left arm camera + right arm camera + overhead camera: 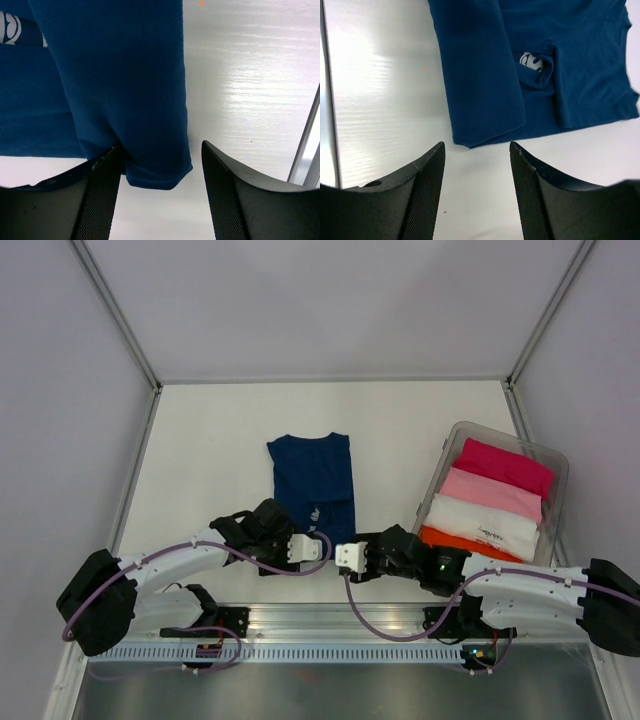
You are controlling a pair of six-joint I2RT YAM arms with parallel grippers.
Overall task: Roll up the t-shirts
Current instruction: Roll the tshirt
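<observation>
**Top:** navy t-shirt folded to a narrow strip, flat on white table, approx. centre. Clear bin at R holds magenta t-shirt, pink t-shirt, white t-shirt and orange t-shirt, folded, side by side. Left gripper and right gripper are both at strip's near hem.

**L wrist:** fingers spread, hem corner between them. Cloth apparently touches one finger; not clamped.

**R wrist:** fingers spread over bare table, just short of hem corner, holding nothing.
</observation>
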